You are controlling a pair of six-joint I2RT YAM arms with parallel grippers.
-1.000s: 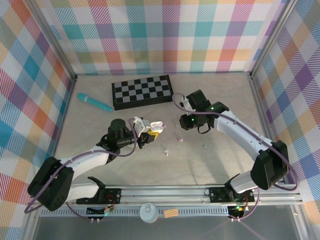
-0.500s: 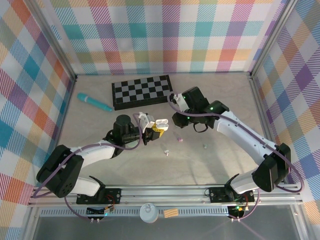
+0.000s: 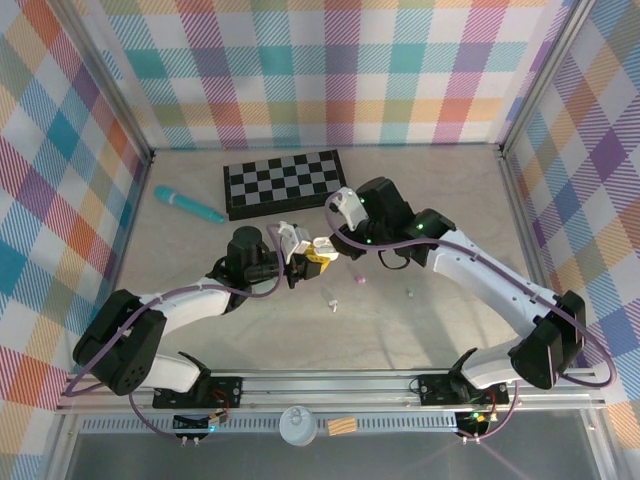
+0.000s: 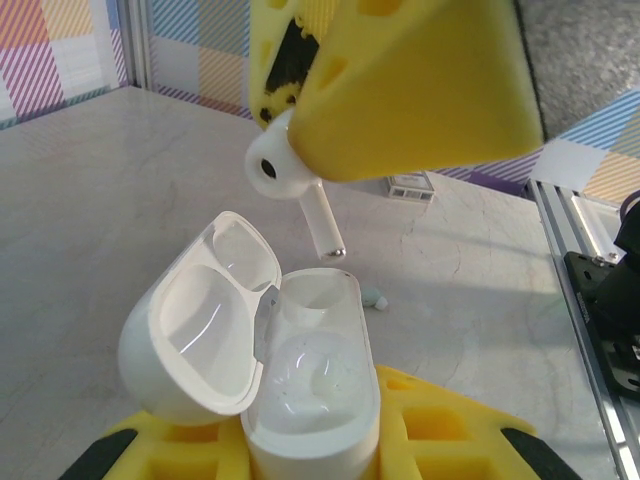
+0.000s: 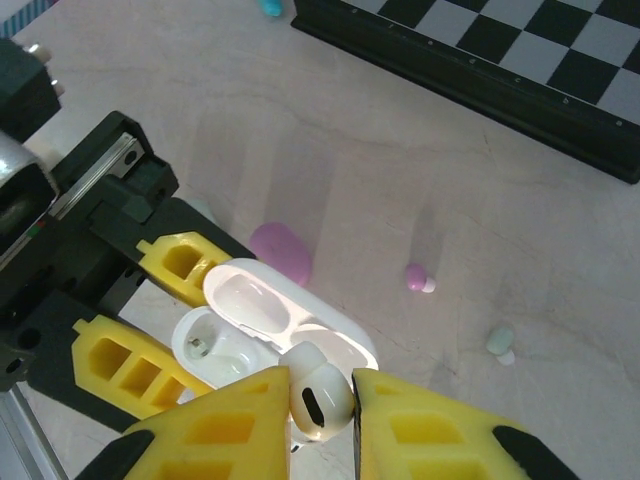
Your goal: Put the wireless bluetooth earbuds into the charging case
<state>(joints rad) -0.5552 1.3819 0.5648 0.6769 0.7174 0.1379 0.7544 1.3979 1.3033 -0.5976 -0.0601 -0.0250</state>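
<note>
Since the earlier frame, the right arm has swung leftward over the pale stone-patterned tabletop [image 5: 420, 140], and its load now hangs above the left arm's load. The right jaws pinch a white plastic earbud [image 5: 322, 395] by its head, stem pointing down. It sits just above, and apart from, the white pebble-shaped charging case [image 4: 310, 400], whose hinged lid stands open. The left jaws are pressed tight on the case body, holding it upright. The earbud is not yet seated. An off-axis descent would likely drive the stem into the rim or lid instead of the socket. Early release would probably drop it to the tabletop near the loose pink piece [image 5: 415, 277] and pale green piece [image 5: 498, 343]. Excess downward force may twist the case within the left jaws.
</note>
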